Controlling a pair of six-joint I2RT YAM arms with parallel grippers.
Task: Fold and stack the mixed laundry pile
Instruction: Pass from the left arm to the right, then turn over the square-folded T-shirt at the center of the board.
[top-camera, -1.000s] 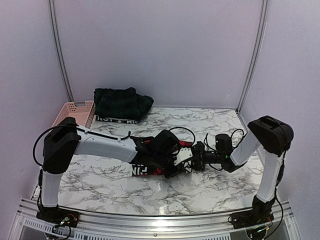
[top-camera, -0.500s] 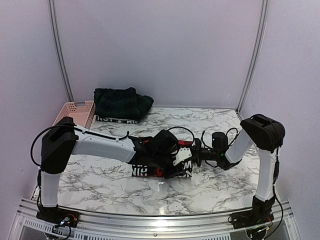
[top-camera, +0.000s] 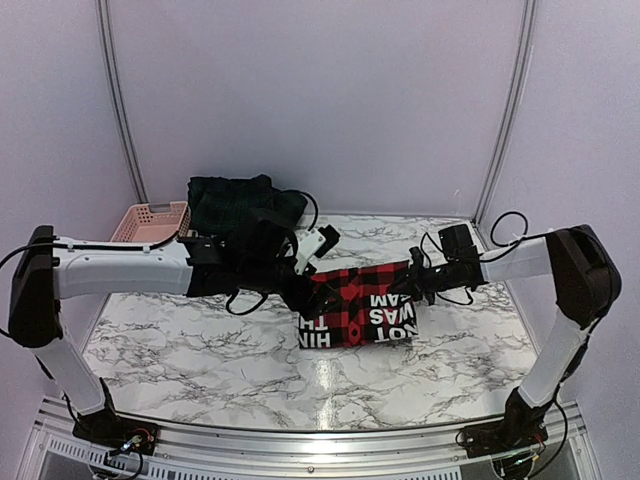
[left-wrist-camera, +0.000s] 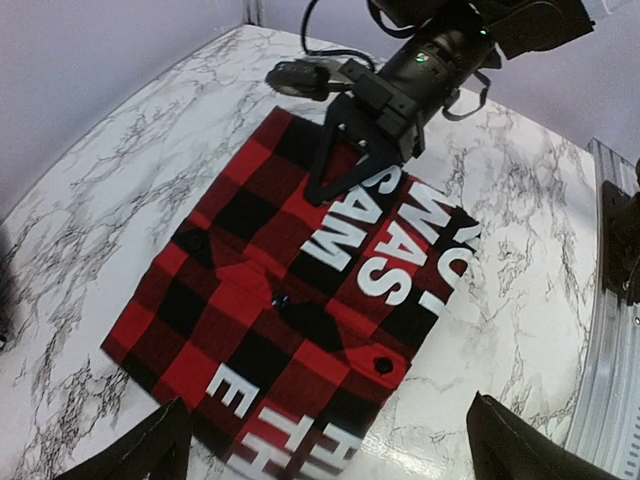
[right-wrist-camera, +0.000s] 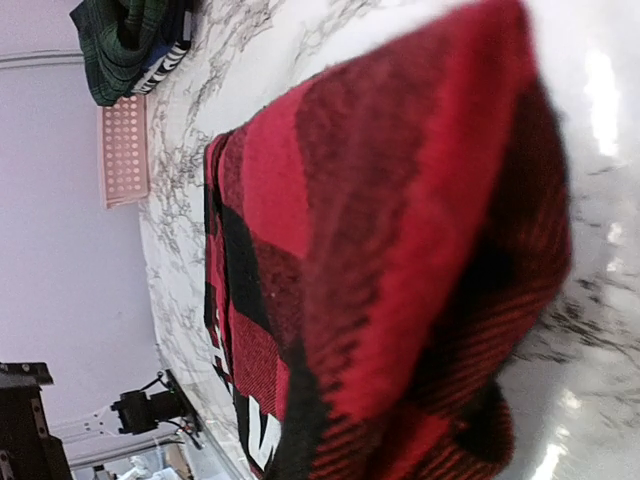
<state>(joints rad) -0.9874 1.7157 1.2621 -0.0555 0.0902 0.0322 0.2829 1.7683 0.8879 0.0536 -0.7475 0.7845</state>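
Observation:
The red-and-black checked shirt (top-camera: 360, 308) with white lettering lies folded flat on the marble table (top-camera: 200, 350). My right gripper (top-camera: 418, 278) is shut on its far right edge. The left wrist view shows those dark fingers (left-wrist-camera: 340, 170) pinching the shirt (left-wrist-camera: 290, 300). In the right wrist view the shirt (right-wrist-camera: 400, 250) fills the middle of the frame and hides the fingers. My left gripper (top-camera: 305, 278) hovers open over the shirt's left end, fingertips (left-wrist-camera: 140, 455) wide apart and holding nothing. A dark green plaid piece (top-camera: 243, 205) lies on a navy piece with a white lettered band (top-camera: 232, 238) at the back left.
A pink perforated basket (top-camera: 150, 222) stands at the back left corner beside the stacked garments. Pale booth walls with metal posts close in the table on three sides. Cables trail from the right wrist (top-camera: 500, 225).
My left gripper has opened, let go of the shirt and drawn back to the left. My right gripper has shut on the shirt, which now lies farther back and to the right.

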